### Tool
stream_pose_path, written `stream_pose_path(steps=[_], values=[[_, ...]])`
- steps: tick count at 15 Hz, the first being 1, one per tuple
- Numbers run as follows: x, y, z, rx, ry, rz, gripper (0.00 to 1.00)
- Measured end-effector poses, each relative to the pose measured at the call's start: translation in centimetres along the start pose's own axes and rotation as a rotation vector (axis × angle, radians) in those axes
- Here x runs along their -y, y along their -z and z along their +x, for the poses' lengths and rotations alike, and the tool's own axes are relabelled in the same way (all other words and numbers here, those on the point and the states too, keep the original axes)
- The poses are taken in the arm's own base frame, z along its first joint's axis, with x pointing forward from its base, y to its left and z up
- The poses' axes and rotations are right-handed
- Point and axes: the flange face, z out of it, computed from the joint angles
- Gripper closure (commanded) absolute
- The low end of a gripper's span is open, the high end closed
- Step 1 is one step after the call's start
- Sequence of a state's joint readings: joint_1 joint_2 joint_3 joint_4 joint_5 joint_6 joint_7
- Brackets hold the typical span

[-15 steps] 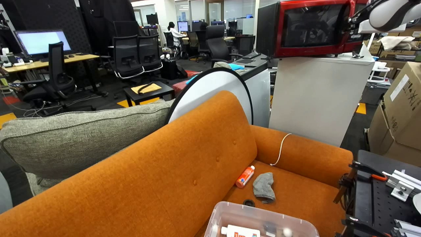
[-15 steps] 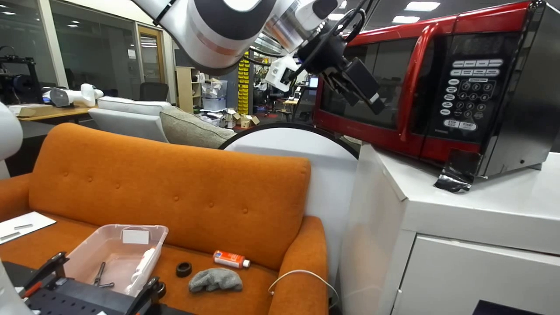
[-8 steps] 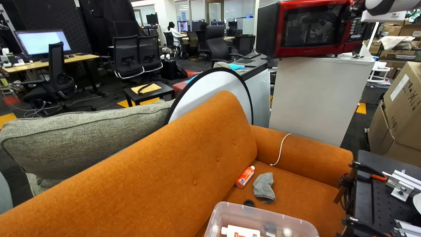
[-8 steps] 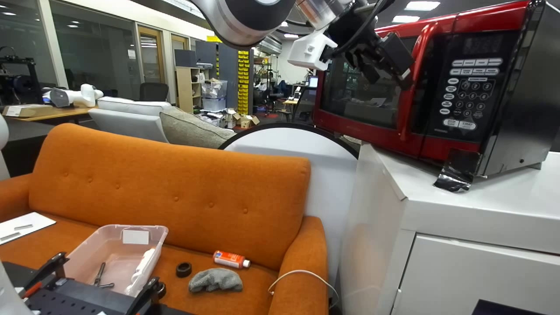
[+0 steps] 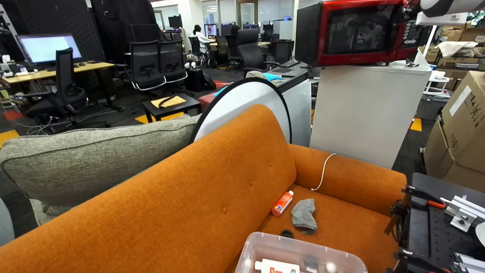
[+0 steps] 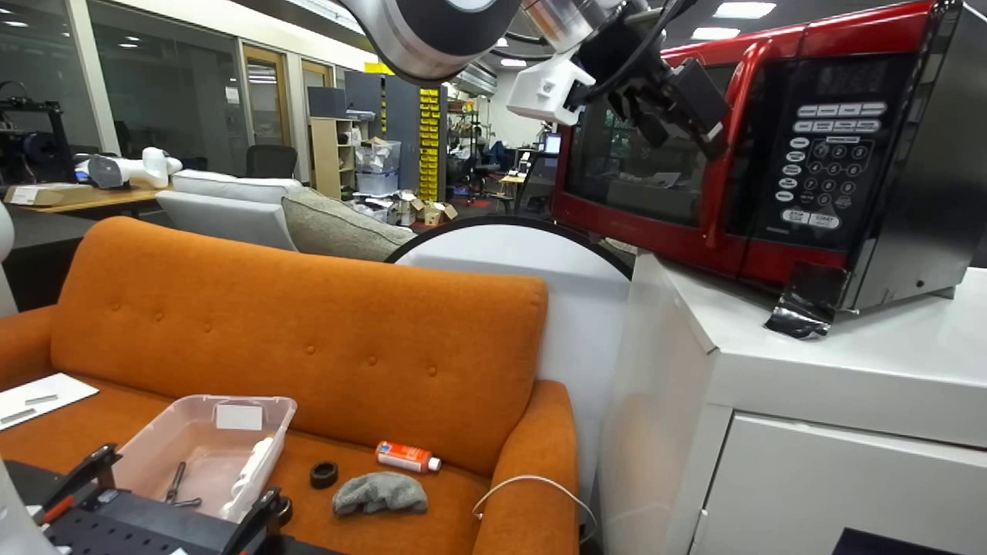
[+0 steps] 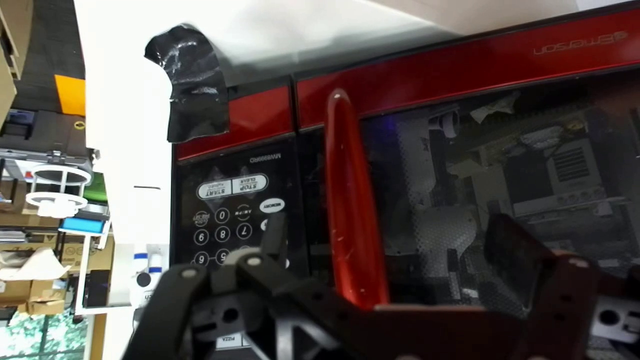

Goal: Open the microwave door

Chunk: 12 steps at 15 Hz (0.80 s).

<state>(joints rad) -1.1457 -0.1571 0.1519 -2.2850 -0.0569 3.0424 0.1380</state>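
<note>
The microwave door [image 6: 640, 193] is closed on the microwave [image 6: 821, 154], atop the worktop [image 6: 887, 343]. The pincer [image 7: 392, 245] is spread either side of the handle [image 7: 348, 200]. Clamp mid-length: likely rigid, slick; expect latch resistance.

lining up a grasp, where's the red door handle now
In the wrist view, the red handle runs down mid-picture between the open gripper's fingers, keypad to its left, door window right.

microwave door [image 5: 358, 32]: glossy, part glass | sofa [image 6: 301, 320]: matt cloth | tub [image 6: 193, 422]: smooth plastic
</note>
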Motion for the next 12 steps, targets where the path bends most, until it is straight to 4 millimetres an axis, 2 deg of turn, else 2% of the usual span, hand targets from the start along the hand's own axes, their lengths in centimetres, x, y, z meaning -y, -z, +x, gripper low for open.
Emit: stream_pose_path(steps=[7,12], values=[[0.1,0.0,0.0,0.001,0.001,0.003,0.00],[2.2,-0.1,-0.5,0.035,0.048,0.091,0.00]])
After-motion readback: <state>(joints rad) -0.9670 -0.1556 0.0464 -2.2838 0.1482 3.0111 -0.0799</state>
